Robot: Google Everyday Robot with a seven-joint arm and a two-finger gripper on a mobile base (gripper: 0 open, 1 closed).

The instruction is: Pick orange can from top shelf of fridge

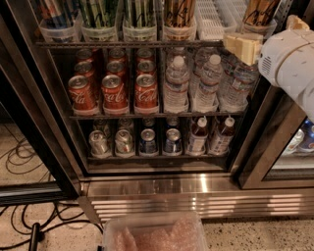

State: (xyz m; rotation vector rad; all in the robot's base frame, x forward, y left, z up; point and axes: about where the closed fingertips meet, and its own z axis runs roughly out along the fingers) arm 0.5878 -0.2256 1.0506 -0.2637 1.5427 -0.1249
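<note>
tool: the tool [242,47] is at the right end of the top shelf [127,44], level with the rack front. It's part open; I see nothing in it.
can: the orange can [259,12] stands in a cup [255,28] on the top shelf, just above-right of the tool. A lookalike [179,12] sits mid-shelf.
risk, height: the tool looks low; driving in from here I'd likely hit the rack edge or cup, not the can body.
risk, below: water bottles [206,81] sit right under it; a dip knocks them.
risk, arm: the door frame [267,142] is close; a swing right could clip it.
risk, grip: the cup wall may foul the grasp and tip the can.
</note>
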